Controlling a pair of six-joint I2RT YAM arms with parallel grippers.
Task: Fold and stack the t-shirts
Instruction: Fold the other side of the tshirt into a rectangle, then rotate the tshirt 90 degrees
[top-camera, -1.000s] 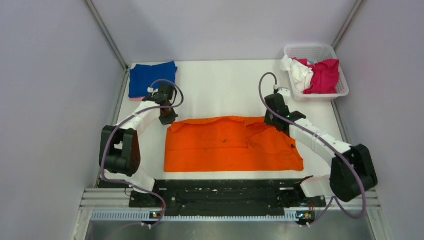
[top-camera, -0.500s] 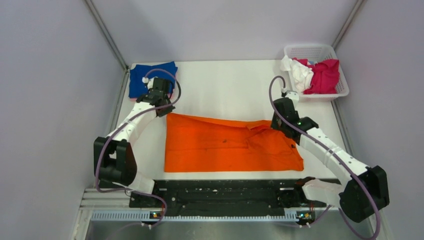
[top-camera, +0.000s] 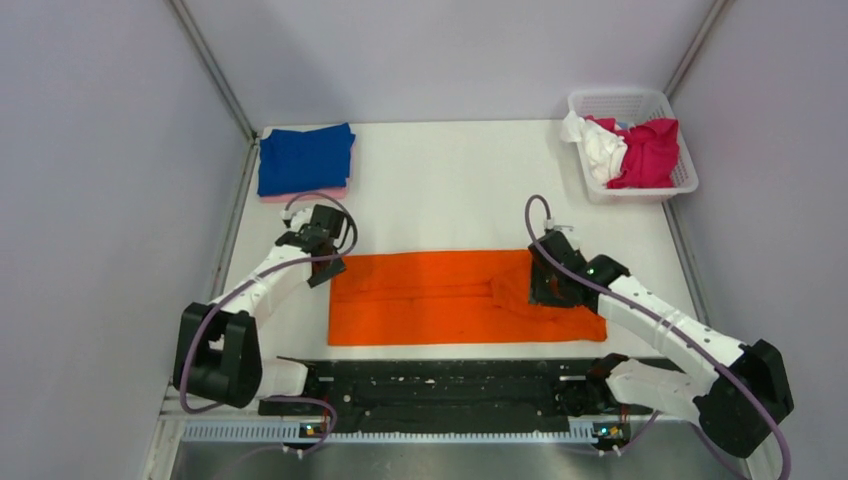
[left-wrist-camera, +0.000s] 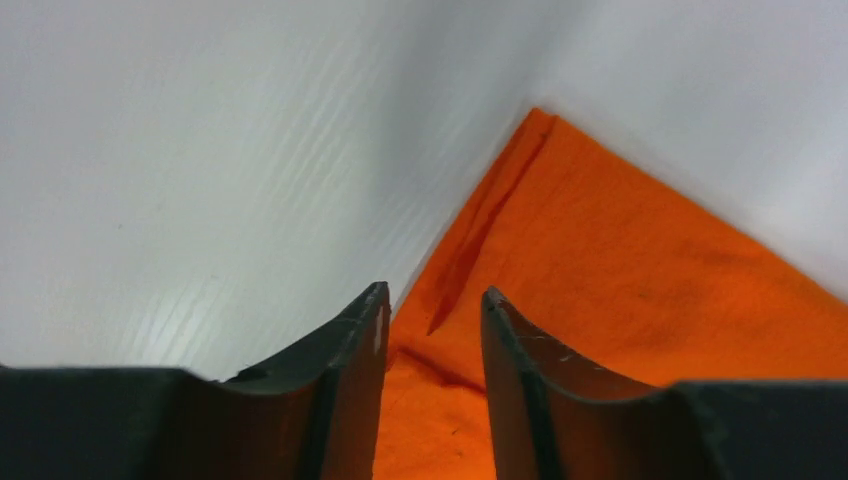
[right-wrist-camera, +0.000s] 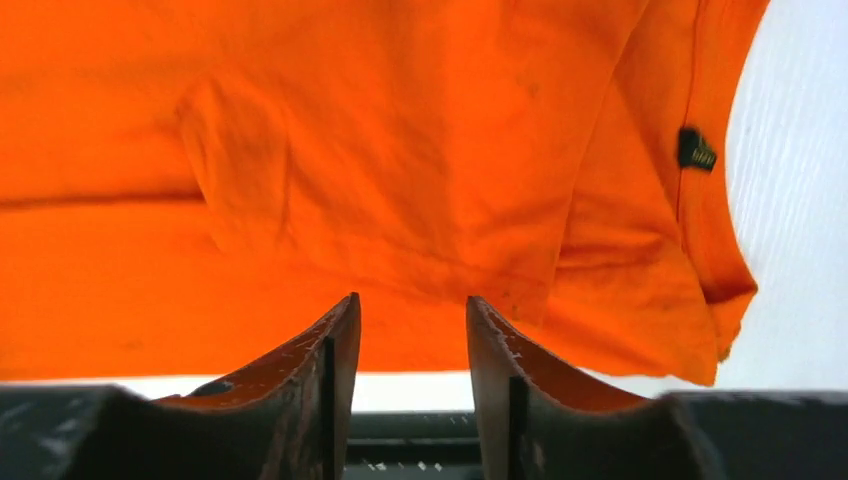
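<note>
The bright orange t-shirt (top-camera: 440, 300) lies flat near the table's front edge, folded into a long band. My left gripper (top-camera: 330, 268) sits at its far left corner. In the left wrist view the left gripper (left-wrist-camera: 432, 295) is open, and the orange t-shirt (left-wrist-camera: 620, 280) lies loose under the gap. My right gripper (top-camera: 548, 288) rests over the band's far right part. In the right wrist view the right gripper (right-wrist-camera: 410, 300) is also open, with the orange t-shirt (right-wrist-camera: 400, 180) spread beyond its tips. A folded royal blue t-shirt (top-camera: 305, 158) lies on a pale pink one (top-camera: 300, 194) at the back left.
A white lattice basket (top-camera: 630, 100) at the back right holds a white t-shirt (top-camera: 598, 145) and a magenta t-shirt (top-camera: 648, 150). A black rail (top-camera: 450, 385) runs along the near edge in front of the orange shirt. Grey walls close in both sides.
Both grippers drew the orange shirt's far edge toward the front, folding it into a narrower band. Both then went from shut to open and let go of the cloth.
</note>
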